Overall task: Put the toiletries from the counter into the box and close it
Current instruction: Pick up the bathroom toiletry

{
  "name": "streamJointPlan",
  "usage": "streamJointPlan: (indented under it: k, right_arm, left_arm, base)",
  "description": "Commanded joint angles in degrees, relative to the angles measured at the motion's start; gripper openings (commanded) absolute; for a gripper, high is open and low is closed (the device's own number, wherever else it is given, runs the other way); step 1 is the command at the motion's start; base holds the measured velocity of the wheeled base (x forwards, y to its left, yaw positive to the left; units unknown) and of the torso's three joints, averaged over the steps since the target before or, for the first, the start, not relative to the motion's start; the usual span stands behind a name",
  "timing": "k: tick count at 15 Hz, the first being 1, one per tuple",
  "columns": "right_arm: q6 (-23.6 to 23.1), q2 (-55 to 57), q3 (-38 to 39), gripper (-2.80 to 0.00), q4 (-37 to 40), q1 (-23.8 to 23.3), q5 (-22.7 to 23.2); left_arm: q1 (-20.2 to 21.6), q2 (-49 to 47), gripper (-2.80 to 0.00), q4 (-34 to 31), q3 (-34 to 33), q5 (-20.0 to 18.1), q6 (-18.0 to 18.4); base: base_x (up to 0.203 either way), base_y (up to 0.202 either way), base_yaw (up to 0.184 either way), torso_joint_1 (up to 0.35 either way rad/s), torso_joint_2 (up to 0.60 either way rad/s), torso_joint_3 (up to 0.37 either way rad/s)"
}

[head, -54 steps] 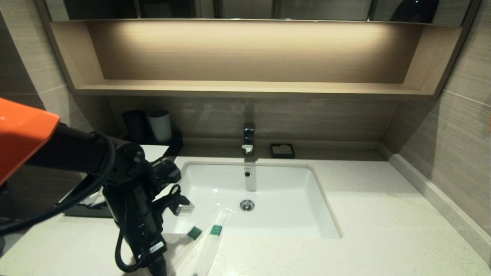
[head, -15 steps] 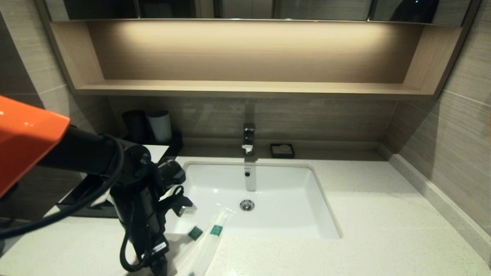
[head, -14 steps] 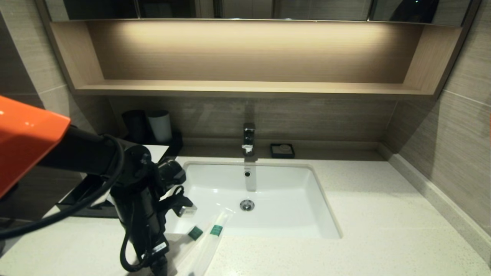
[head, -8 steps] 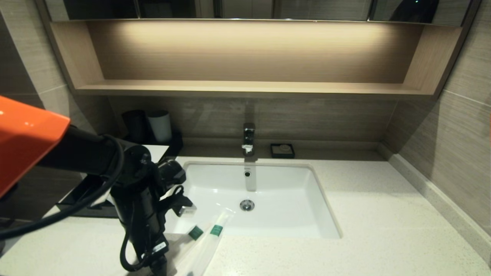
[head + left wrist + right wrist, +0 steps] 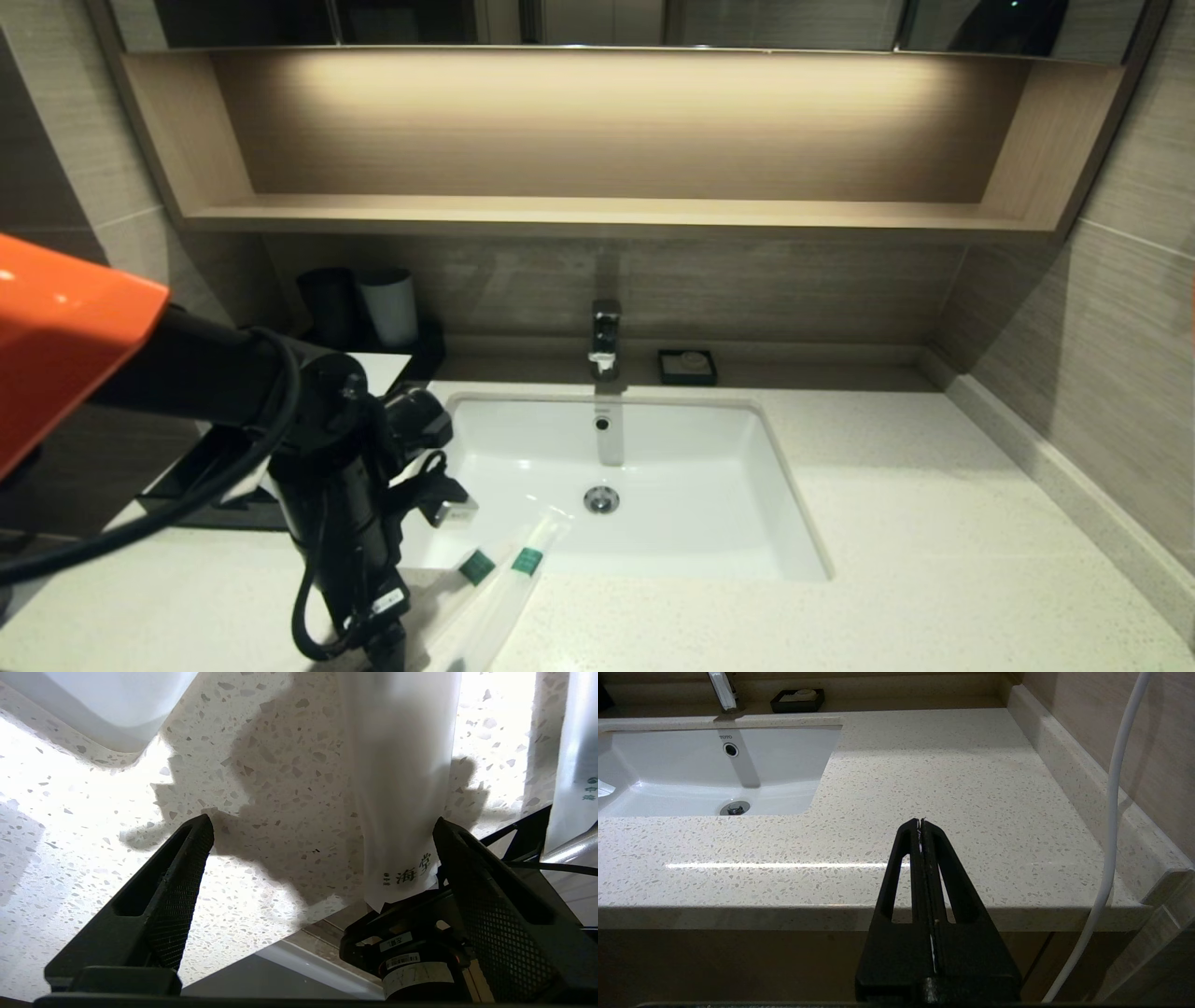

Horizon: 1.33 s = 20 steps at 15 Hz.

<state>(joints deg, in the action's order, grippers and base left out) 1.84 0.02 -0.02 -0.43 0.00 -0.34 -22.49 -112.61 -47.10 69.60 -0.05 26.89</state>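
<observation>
Left gripper: the black left gripper (image 5: 322,828) is spread wide with nothing in it, hanging over the front edge of the cream-white speckled stone counter (image 5: 896,523), near the sink's front-left corner.

Sachet under it: one long slim translucent white plastic sachet (image 5: 399,788) lies between the two fingers, much closer to one fingertip (image 5: 446,833) than to the other. Its printed end pokes a bit past the counter's front edge. Can't tell whether that finger actually touches it.

Other sachets: in the head view I can make out two sachets with small green bands (image 5: 526,560) side by side at the front edge, their banded ends reaching over the rim of the inset white rectangular sink (image 5: 709,439). The rest is hidden behind the arm.

Box: the low black drawer-type box with the flat white top panel (image 5: 378,369) sits at the counter's back-left corner, mostly covered by the arm, so I can't say whether it's open or closed.

Right gripper: the black right gripper (image 5: 921,823) is pinched closed on nothing, parked in front of the counter's right front edge.
</observation>
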Motion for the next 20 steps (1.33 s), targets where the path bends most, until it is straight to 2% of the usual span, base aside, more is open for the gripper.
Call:
streamJointPlan:
  k: [1,14,15,20]
  right_arm:
    - [0.0,0.06,-0.04,-2.8,-0.01,0.0,-0.01]
    - [0.0,0.06,0.02,-2.8,-0.01,0.0,-0.01]
    - [0.0,0.06,0.02,-2.8,-0.01,0.0,-0.01]
    - [0.0,0.06,0.02,-2.8,-0.01,0.0,-0.01]
  left_arm:
    - [0.0,0.2,0.0,-0.27,0.01,-0.04,0.09]
    - [0.08,0.2,0.0,-0.27,-0.16,-0.39,0.0]
    - [0.08,0.11,-2.8,-0.36,-0.16,-0.39,0.0]
    - [0.08,0.2,-2.8,-0.27,-0.16,-0.39,0.0]
  base:
    - [0.0,0.0,0.0,0.0,0.0,0.0]
    - [0.0,0.0,0.0,0.0,0.0,0.0]
    - [0.0,0.0,0.0,0.0,0.0,0.0]
    - [0.0,0.0,0.0,0.0,0.0,0.0]
